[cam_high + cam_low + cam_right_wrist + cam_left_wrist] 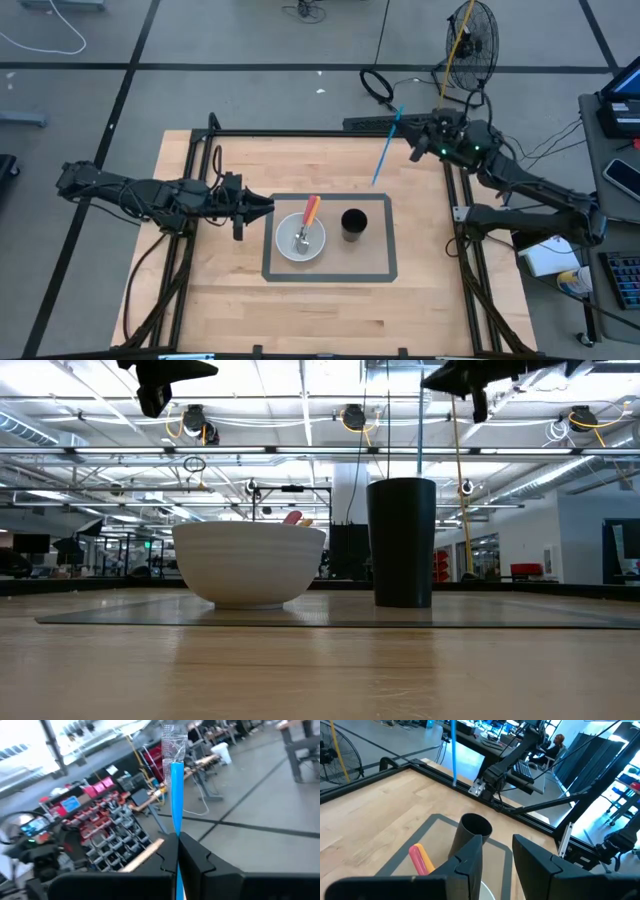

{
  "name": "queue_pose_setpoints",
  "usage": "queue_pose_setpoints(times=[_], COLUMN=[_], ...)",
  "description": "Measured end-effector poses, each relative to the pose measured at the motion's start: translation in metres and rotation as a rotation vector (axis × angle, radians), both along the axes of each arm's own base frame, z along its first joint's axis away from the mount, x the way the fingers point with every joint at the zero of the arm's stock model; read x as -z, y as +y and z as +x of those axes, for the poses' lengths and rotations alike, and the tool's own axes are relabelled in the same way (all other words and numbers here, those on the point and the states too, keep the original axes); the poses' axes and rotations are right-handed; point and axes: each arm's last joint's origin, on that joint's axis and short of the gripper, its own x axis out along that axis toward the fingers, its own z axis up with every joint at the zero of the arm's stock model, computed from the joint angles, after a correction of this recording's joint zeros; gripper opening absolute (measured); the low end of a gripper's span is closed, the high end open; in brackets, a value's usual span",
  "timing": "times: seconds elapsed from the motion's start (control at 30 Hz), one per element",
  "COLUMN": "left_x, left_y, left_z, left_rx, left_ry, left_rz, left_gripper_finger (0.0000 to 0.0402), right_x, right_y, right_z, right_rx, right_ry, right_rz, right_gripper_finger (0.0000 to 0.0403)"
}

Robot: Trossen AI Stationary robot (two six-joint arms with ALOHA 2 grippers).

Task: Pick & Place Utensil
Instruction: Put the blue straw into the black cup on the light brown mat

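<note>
High view: slim blue utensil (385,150); possibly clear-tipped.

Past the left gripper's (496,862) two parted dark fingers, a black cylindrical cup (470,836) stands on a grey-bordered mat (427,827) beside a pink and an orange utensil handle (421,859).

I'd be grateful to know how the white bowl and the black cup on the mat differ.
The white bowl is wide, low and rounded; the black cup is narrow, tall and nearly straight-sided. The bowl holds two utensils, one with a red-pink handle and one with an orange handle; nothing shows inside the cup. Both stand upright, side by side on the grey mat.
</note>
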Motion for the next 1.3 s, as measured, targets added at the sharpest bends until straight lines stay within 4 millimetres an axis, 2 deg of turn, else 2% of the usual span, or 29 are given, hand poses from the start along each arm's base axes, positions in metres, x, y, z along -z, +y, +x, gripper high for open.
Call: queue_pose_setpoints(times=[0.4,0.57,0.8,0.97,1.13,1.3], left_x=[0.000,0.000,0.000,0.000,0.000,0.000], left_y=[0.000,0.000,0.000,0.000,0.000,0.000], left_z=[0.000,0.000,0.000,0.000,0.000,0.000], left_rx=[0.000,0.000,-0.001,-0.002,-0.002,-0.001], left_ry=[-0.001,-0.001,-0.001,-0.001,-0.002,-0.001], left_rz=[-0.003,-0.003,-0.010,-0.014,-0.014,-0.010], left_gripper_finger=[0.0113,0.0113,0.0113,0.0113,0.0113,0.0113], right_x=[-0.048,-0.053,-0.040,-0.030,-0.004,0.027], right_y=[0.023,0.036,0.064,0.085,0.101,0.111], right_z=[0.015,0.031,0.056,0.063,0.066,0.065], right_rx=[-0.132,-0.221,-0.318,-0.293,-0.250,-0.196], right_ry=[-0.053,-0.065,0.018,0.090,0.133,0.061], right_rz=[-0.138,-0.170,-0.197,-0.239,-0.215,-0.228], right_gripper_finger=[0.0000,0.0000,0.0000,0.0000,0.0000,0.0000])
